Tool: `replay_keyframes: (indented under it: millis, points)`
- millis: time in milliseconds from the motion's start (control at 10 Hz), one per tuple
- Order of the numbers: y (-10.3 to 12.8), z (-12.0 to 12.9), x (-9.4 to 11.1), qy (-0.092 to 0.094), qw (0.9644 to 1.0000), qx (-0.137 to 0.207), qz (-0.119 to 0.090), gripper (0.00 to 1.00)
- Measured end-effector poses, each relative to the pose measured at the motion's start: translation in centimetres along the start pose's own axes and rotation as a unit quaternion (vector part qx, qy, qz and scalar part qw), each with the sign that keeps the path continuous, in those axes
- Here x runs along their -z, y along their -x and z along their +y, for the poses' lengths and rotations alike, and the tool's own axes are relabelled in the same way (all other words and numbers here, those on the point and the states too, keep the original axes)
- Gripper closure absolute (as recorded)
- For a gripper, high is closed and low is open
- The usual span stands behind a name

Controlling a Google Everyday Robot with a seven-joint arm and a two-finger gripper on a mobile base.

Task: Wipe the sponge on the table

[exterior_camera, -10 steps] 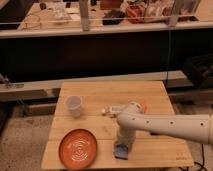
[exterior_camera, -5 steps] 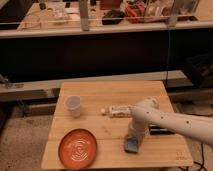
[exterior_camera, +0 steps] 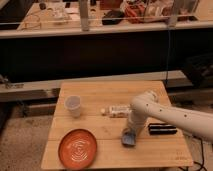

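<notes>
Nearest you, the orange plate (exterior_camera: 80, 148) lies on the front-left part of the table (exterior_camera: 165, 152). To its right in view you find the sponge (exterior_camera: 128, 140), flat on the wood near the front edge, with the gripper (exterior_camera: 131, 132) down on top of it (whether the claw is clamped on it or only pressing, you cannot tell). Slightly further back, a black bar (exterior_camera: 162, 129) lies beside the arm. Behind that are a white packet (exterior_camera: 118, 110), its print unreadable, and an upright cup (exterior_camera: 73, 105). Farthest off runs a cluttered workbench (exterior_camera: 100, 20).

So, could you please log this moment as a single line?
claw: on blue sponge | sponge: on table, right of orange plate | black bar: right of sponge
</notes>
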Motion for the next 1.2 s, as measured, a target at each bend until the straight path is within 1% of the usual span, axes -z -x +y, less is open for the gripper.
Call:
replay_keyframes:
  millis: [200,300,400,500,600,700,800,1200]
  points:
    - [0.4,-2.5,1.2,-0.006,0.9997,0.019,0.010,0.55]
    - [0.7,-3.0,1.7,-0.002,0.9996,0.025,0.013,0.55]
    - [0.9,-3.7,1.6,0.004,0.9994,0.032,0.016,0.55]
    - [1.0,-4.3,1.3,0.008,0.9992,0.036,0.017,0.55]
    - [1.1,-4.8,0.3,0.014,0.9989,0.041,0.015,0.55]
    - [1.2,-4.5,-0.8,0.019,0.9988,0.043,0.014,0.52]
    - [1.3,-4.5,-1.5,0.019,0.9987,0.045,0.016,0.49]
    - [1.8,-4.9,-1.8,0.020,0.9982,0.053,0.019,0.49]
